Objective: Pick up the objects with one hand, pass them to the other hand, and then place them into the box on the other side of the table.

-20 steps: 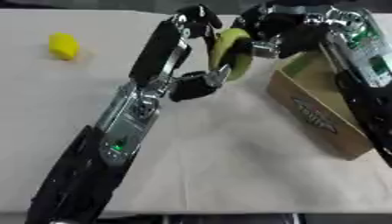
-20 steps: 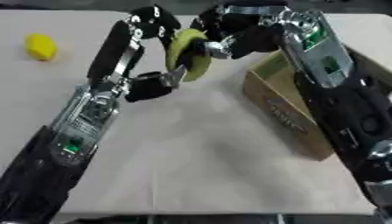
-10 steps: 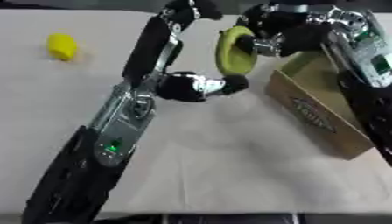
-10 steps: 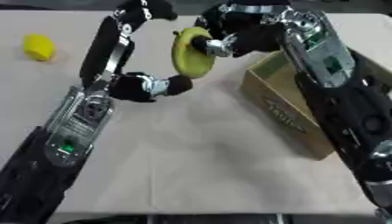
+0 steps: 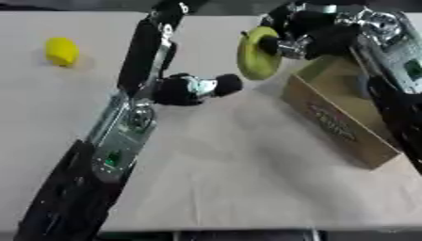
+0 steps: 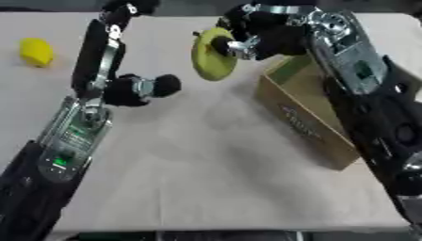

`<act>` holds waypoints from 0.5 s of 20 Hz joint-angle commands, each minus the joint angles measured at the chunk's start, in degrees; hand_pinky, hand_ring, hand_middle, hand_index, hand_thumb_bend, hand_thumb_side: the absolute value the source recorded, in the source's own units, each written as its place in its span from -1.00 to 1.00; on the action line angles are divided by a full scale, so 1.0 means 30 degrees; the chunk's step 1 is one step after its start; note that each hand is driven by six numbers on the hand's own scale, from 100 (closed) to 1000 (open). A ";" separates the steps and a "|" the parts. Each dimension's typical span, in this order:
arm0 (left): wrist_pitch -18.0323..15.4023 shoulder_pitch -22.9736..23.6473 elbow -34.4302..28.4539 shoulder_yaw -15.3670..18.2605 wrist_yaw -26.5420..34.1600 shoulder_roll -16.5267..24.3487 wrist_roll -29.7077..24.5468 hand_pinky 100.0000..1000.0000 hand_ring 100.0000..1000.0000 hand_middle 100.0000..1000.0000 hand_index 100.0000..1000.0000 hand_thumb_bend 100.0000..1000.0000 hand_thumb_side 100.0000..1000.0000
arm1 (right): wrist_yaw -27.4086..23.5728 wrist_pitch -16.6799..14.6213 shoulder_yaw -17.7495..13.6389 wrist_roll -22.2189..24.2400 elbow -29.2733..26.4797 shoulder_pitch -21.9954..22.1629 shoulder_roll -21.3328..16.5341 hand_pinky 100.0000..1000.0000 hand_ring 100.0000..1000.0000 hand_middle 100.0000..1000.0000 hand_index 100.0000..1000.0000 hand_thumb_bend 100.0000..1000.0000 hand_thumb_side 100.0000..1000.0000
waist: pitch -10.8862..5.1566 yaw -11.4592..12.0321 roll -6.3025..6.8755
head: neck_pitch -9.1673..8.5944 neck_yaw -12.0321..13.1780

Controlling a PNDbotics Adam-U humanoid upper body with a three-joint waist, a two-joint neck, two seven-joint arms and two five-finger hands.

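Two robot hands sit near the upper middle of the frame, and the handover between them has just finished. The right hand (image 5: pixel 309 37), reaching in from the upper right, now has its fingers curled round a round yellow-green apple (image 5: pixel 255 54), held in the air just left of the cardboard box (image 5: pixel 338 117). The left hand (image 5: pixel 194 88), left of centre and a little lower, has let go: a second ago it was at the apple together with the right hand, and it has since drawn back to the left with nothing in it; its fingers look spread open, though they are blurred. So the pass is done, and by my judgement what remains for this object is to carry it over the open box and set it inside. The box stands on the pale surface (image 5: pixel 231 179) at the right, its open top beside and below the right hand. A second yellow object (image 5: pixel 62 51) lies untouched at the upper left, well apart from both hands. Dark printing runs along the box's side, but it cannot be read.
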 commanded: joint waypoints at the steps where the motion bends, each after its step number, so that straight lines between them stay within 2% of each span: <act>1: 0.0391 0.0029 -0.0192 0.0381 0.0100 0.0679 0.0438 0.51 0.36 0.33 0.65 0.80 1.00 | -0.0431 -0.0132 -0.0592 -0.0439 -0.0489 -0.0079 -0.0966 0.65 -0.18 -0.07 -0.23 -1.00 -0.66 | -0.0223 -0.0084 -0.0176 | -0.0030 -0.0228; 6: 0.1056 0.0502 0.0058 0.0812 0.0407 0.1804 0.0673 0.51 0.34 0.31 0.64 0.62 0.93 | -0.1228 -0.0473 -0.1383 -0.1184 -0.0903 0.0628 -0.1967 0.65 -0.17 -0.06 -0.22 -1.00 -0.62 | -0.0271 -0.0181 -0.0093 | -0.0030 -0.0593; 7: 0.1178 0.0553 0.0081 0.0894 0.0454 0.2088 0.0713 0.51 0.34 0.31 0.61 0.54 0.84 | -0.1368 -0.0527 -0.1617 -0.1422 -0.0972 0.0812 -0.2174 0.66 -0.17 -0.06 -0.22 -1.00 -0.60 | -0.0284 -0.0204 -0.0066 | -0.0030 -0.0633; 10: 0.1567 0.0696 0.0153 0.1023 0.0627 0.3146 0.0821 0.51 0.35 0.31 0.61 0.50 0.83 | -0.1678 -0.0846 -0.2444 -0.2538 -0.1189 0.1543 -0.2869 0.66 -0.17 -0.06 -0.22 -1.00 -0.57 | -0.0352 -0.0318 0.0043 | -0.0030 -0.0571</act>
